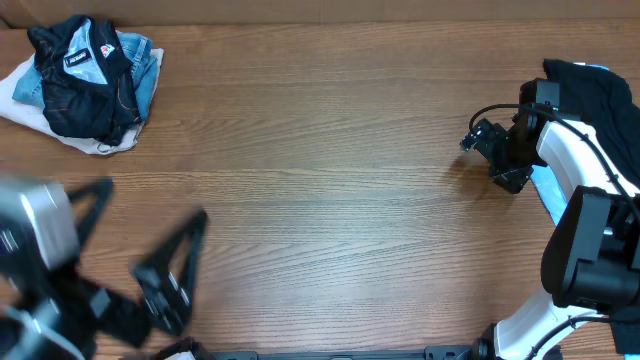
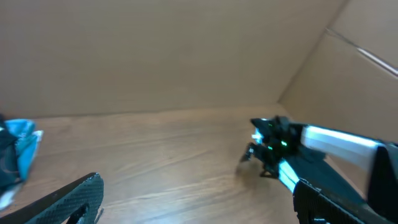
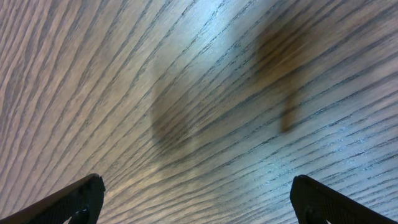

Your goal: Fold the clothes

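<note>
Both the left gripper [image 1: 155,198] and right gripper [image 1: 490,155] gape wide and empty, well apart from the jeans [image 1: 148,75] on which the jersey [image 1: 85,90] lies crumpled, so fetching and spreading it looks next.

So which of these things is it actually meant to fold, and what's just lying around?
For the job:
black printed jersey, on the far-left pile
left claw and right claw, both open and empty

Just lying about:
blue jeans
white cloth
plain black garment, far right
</note>
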Controlling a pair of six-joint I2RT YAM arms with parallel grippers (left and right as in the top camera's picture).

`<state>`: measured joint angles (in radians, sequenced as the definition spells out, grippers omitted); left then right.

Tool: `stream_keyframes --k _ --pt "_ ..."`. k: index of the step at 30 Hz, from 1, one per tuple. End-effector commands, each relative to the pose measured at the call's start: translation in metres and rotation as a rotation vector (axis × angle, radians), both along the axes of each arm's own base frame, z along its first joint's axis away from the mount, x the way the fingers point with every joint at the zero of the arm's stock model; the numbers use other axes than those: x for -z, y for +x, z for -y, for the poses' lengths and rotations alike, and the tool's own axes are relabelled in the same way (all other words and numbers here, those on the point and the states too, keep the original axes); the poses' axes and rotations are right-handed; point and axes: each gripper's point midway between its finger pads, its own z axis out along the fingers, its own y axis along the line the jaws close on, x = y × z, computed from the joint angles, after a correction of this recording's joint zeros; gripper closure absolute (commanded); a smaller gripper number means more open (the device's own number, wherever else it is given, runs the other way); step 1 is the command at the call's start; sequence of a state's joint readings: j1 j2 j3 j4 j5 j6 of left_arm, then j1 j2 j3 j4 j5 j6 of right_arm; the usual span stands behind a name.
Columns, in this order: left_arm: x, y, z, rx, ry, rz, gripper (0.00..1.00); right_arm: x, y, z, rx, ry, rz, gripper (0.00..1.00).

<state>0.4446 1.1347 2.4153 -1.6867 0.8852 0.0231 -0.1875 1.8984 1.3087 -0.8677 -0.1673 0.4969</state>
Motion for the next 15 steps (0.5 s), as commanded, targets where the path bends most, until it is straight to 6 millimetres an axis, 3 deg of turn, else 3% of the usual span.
stream_keyframes --k 1,4,9,15 --pt "0.011 -0.026 0.019 0.059 -0.002 0.015 0.00 -0.010 0.001 0.002 -0.002 -0.016 0.028 0.00" --pt "0.027 -0.051 0.030 0.058 0.002 0.023 0.00 -0.010 0.001 0.002 -0.002 -0.016 0.028 0.00" --pt "0.032 -0.075 0.042 0.058 0.028 0.073 0.00 -0.010 0.001 0.002 -0.002 -0.015 0.028 0.00" --pt "0.033 -0.081 0.040 0.028 0.049 0.088 0.00 -0.010 0.001 0.002 -0.002 -0.015 0.028 0.00"
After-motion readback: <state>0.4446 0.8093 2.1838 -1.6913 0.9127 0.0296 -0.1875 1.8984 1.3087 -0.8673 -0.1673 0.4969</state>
